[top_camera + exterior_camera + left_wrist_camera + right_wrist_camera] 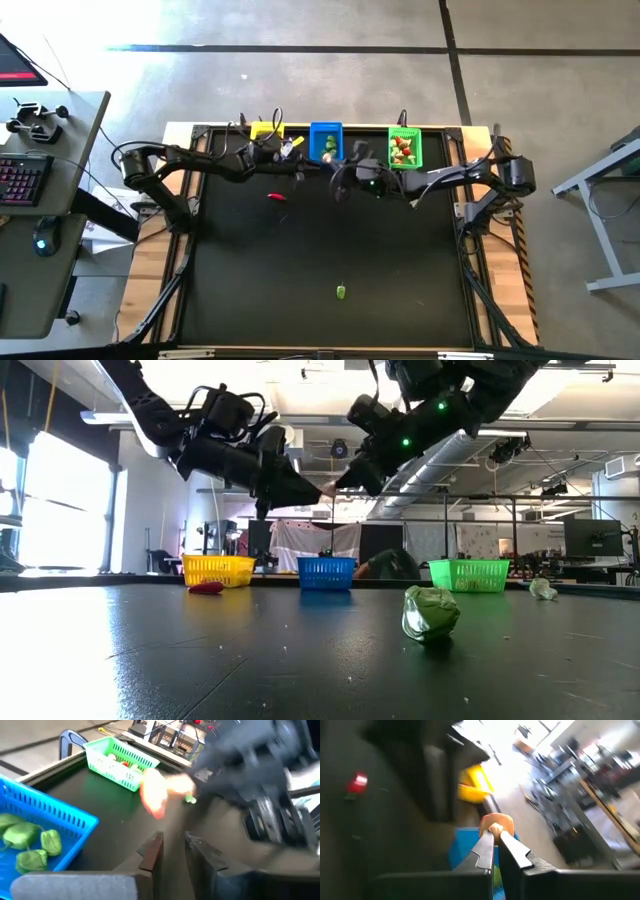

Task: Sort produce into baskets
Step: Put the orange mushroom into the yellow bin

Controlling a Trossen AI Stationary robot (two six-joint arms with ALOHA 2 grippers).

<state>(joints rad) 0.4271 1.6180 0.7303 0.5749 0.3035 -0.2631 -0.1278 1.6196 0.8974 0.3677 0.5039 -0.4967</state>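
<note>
An orange-and-white mushroom-like piece (496, 822) hangs in the air in front of the blue basket (326, 142), with my right gripper (495, 837) shut on it. My left gripper (172, 851) faces it from the table's left, open. In the left wrist view the piece (160, 795) shows blurred beyond the left fingertips. In the low view both grippers meet high above the table, my left gripper (300, 485) and my right gripper (345, 480). The yellow basket (266, 130) and the green basket (404, 147) flank the blue one along the far edge. My right gripper pinches the mushroom-like piece between its two fingertips (487, 842), at its near end (495, 830). Its rounded orange part sticks out past them. The fingers slant down toward the table's left. The piece is lifted clear of the table.
A red chilli (277, 196) lies on the black table left of centre. A green piece (341, 292) lies near the front edge. The blue basket holds green pieces (30, 845); the green basket (117, 762) holds red-and-white ones. A pale piece (543, 589) lies beside the green basket.
</note>
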